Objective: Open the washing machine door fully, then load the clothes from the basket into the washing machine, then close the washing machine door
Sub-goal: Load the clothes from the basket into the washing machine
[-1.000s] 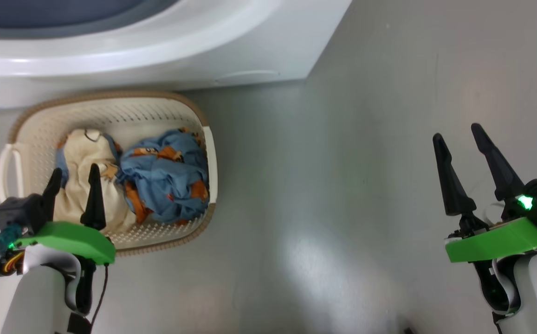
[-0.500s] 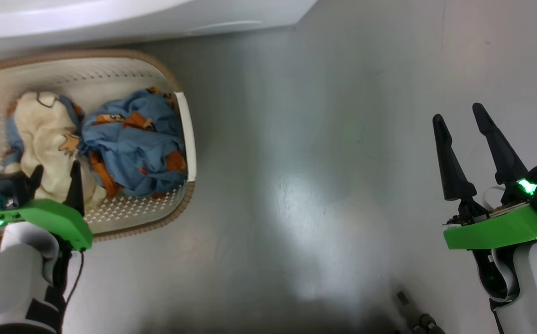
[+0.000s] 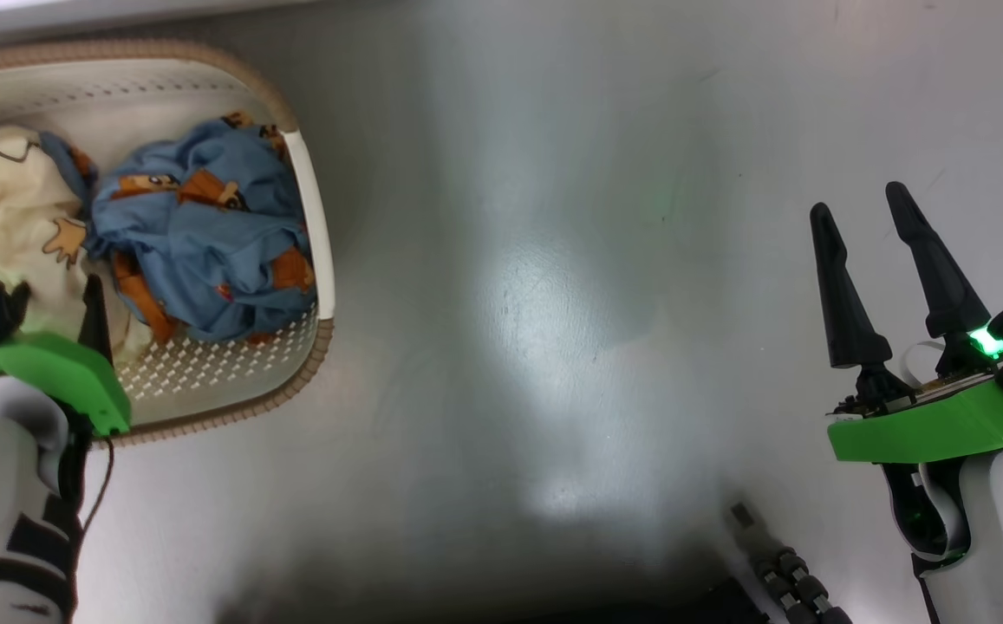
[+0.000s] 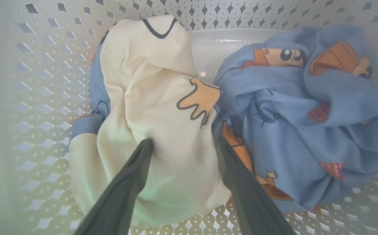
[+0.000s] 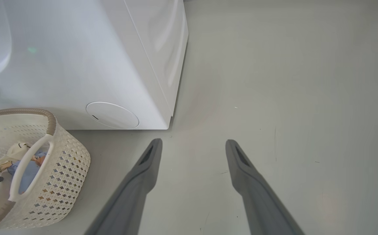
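The basket (image 3: 321, 334) stands on the floor at the upper left of the head view, holding the clothes: a cream-white garment (image 3: 7, 208) and a blue one with orange prints (image 3: 198, 243). My left gripper (image 3: 55, 299) is down inside the basket. In the left wrist view it (image 4: 184, 142) is open, its fingers astride a fold of the cream garment (image 4: 156, 98), with the blue garment (image 4: 306, 114) to its right. My right gripper (image 3: 858, 204) hangs open over bare floor, far from the basket. The washing machine (image 5: 94, 65) stands behind the basket (image 5: 64, 163). Its door is out of view.
A round white flap (image 5: 112, 115) sits low on the machine's front. Grey floor stretches right of the basket and machine, under my right gripper (image 5: 193, 143). A dark ribbed part (image 3: 787, 581) shows at the head view's bottom edge.
The head camera has tipped down, so basket and machine slid up and left in the picture. My left gripper stays over the cream garment, fingers still open. The right gripper has moved down.
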Tool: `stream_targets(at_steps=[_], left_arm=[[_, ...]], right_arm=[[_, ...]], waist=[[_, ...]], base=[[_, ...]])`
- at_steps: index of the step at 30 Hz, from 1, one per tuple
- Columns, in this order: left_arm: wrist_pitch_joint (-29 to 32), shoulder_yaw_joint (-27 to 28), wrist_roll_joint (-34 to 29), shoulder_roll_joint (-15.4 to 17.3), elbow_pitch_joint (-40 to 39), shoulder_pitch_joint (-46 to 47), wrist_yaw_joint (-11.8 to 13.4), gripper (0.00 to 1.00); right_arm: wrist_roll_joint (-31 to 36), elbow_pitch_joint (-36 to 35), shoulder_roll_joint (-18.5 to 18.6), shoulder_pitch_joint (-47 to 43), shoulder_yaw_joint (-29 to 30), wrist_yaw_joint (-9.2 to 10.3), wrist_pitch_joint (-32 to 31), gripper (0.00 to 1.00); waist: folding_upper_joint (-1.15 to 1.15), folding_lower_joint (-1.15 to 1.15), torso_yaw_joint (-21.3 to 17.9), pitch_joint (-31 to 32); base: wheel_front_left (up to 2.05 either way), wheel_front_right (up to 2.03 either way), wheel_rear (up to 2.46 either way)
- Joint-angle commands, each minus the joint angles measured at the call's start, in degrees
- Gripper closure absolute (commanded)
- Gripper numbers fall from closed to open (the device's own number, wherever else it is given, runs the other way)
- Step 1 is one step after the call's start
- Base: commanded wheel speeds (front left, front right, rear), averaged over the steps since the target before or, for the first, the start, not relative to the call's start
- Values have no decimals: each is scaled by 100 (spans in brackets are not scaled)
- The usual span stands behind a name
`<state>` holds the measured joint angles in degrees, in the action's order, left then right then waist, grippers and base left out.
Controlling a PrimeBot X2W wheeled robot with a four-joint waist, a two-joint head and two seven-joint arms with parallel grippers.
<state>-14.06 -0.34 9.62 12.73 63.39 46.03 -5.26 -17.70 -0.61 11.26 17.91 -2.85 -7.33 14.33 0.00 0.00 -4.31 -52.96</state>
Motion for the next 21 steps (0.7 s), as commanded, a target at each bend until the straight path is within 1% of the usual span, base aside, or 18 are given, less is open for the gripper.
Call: stream_targets(at_steps=[1,7,14,16,19,20,21], left_arm=[[-23,101,-61,316,36,-74,48,0],[78,19,-117,444,269,292,207,0],[635,-203,-312,562,598,717,529,0],[783,-239,-322,561,658,821,558,0],[851,-258,-295,547,697,931,569,0],[871,-264,-283,537,711,954,560,40],[862,-251,-251,517,718,977,548,74]], right_arm=[[47,-143,7,-136,-91,-16,67,0],[32,-187,-8,-109,-101,-16,67,0],[8,-231,-56,-59,-135,-16,67,0],[0,-255,-59,-61,-136,-16,67,0],[-9,-286,-58,-64,-126,-16,67,0],[-7,-290,-59,-66,-123,-16,67,0],[-4,-291,-63,-66,-120,-16,67,0]], waist=[[0,0,-23,-109],[0,0,-75,-315],[0,0,-169,-491],[0,0,-187,-524],[0,0,-202,-561],[0,0,-203,-564],[0,0,-203,-560]], base=[[0,0,0],[0,0,0],[0,0,0],[0,0,0],[0,0,0],[0,0,0],[0,0,0]])
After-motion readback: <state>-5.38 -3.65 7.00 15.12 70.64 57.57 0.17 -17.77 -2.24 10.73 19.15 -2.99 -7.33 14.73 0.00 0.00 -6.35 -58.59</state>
